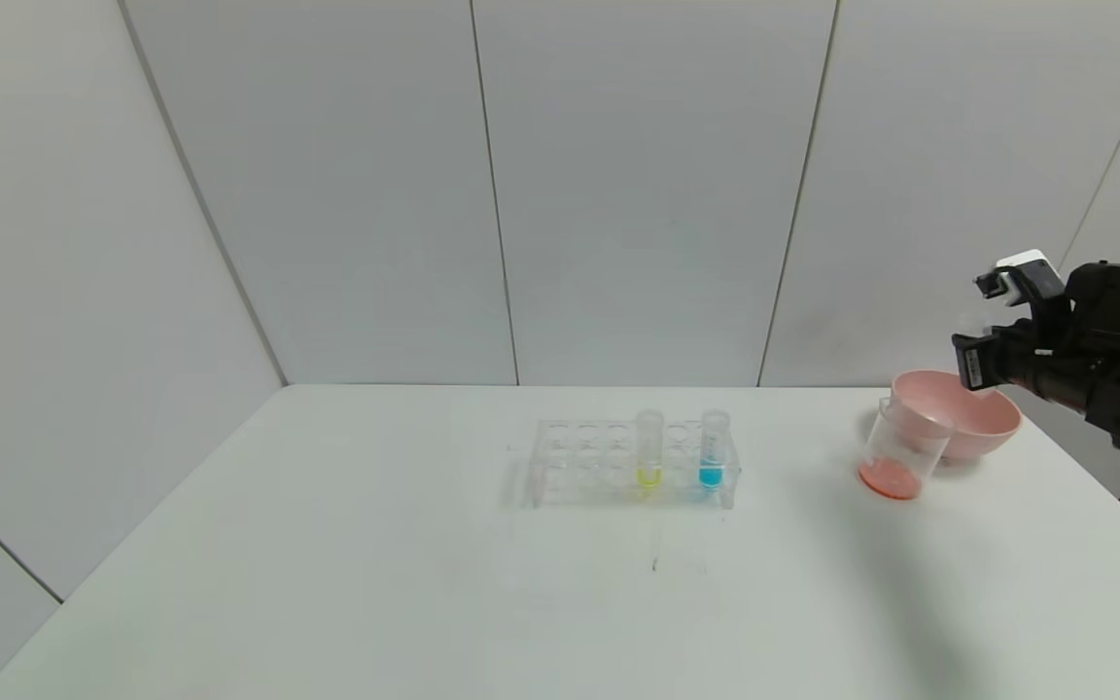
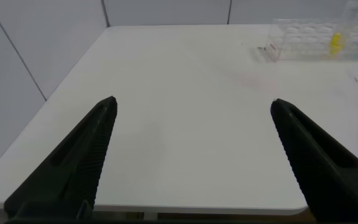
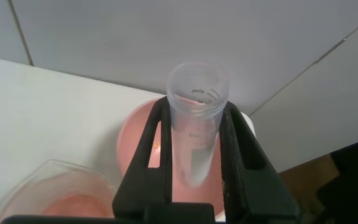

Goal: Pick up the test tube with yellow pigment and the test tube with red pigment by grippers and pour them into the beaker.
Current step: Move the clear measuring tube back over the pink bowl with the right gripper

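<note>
Head view shows the right gripper (image 1: 983,362) raised at the table's far right edge, above the pink bowl (image 1: 978,418) and just behind the beaker (image 1: 900,452), which stands on the white table (image 1: 327,544) touching or just in front of the bowl and holds a shallow layer of orange-red liquid. From the right wrist camera, that gripper's two black fingers (image 3: 155,149) are clamped on a clear tube, the test tube with red pigment (image 3: 194,124), which looks drained apart from a faint film, its open mouth pointing up, its closed end down over the bowl; the red pour therefore seems done, and the tube is probably held over the bowl to be dropped there as an empty. Near the table's middle, the clear tube rack (image 1: 633,465) keeps the remaining tubes upright so nothing spills: the test tube with yellow pigment (image 1: 649,447) stands in a front hole, with the blue-liquid tube (image 1: 714,447) a little to its right, apart from it. The left gripper (image 2: 191,162) does not appear in the head view; its own camera shows its fingers spread wide with nothing between them, hovering over the table's near-left part, well apart from the rack, which sits far off toward the right. The yellow tube is not yet touched, so roughly half the task remains.
</note>
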`<state>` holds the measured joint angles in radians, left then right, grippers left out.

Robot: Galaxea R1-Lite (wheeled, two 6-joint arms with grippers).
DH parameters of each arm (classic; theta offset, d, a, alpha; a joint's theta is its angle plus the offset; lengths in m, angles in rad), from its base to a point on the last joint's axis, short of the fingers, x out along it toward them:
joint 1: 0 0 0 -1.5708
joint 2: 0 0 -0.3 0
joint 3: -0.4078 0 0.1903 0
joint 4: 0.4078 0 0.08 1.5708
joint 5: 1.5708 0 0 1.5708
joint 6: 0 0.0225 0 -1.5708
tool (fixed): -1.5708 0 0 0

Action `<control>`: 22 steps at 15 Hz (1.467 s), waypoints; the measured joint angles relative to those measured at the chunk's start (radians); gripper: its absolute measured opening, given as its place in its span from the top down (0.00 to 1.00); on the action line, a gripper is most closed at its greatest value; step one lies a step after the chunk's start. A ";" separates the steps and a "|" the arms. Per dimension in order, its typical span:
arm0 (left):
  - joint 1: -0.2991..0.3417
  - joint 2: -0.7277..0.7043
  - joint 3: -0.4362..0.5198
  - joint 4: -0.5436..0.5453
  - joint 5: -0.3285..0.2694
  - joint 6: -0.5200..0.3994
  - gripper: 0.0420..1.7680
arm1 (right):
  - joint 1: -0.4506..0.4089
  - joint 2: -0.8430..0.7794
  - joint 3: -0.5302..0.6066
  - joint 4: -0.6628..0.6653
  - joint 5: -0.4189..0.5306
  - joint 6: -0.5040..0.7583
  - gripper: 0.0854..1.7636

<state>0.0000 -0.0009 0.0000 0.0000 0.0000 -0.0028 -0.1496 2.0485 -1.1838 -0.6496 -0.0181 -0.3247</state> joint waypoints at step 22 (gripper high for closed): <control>0.000 0.000 0.000 0.000 0.000 0.000 0.00 | -0.037 0.092 -0.023 0.012 -0.030 0.372 0.39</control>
<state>0.0000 -0.0009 0.0000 0.0000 0.0000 -0.0028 -0.1870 2.1402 -1.2070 -0.6377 -0.0481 0.0472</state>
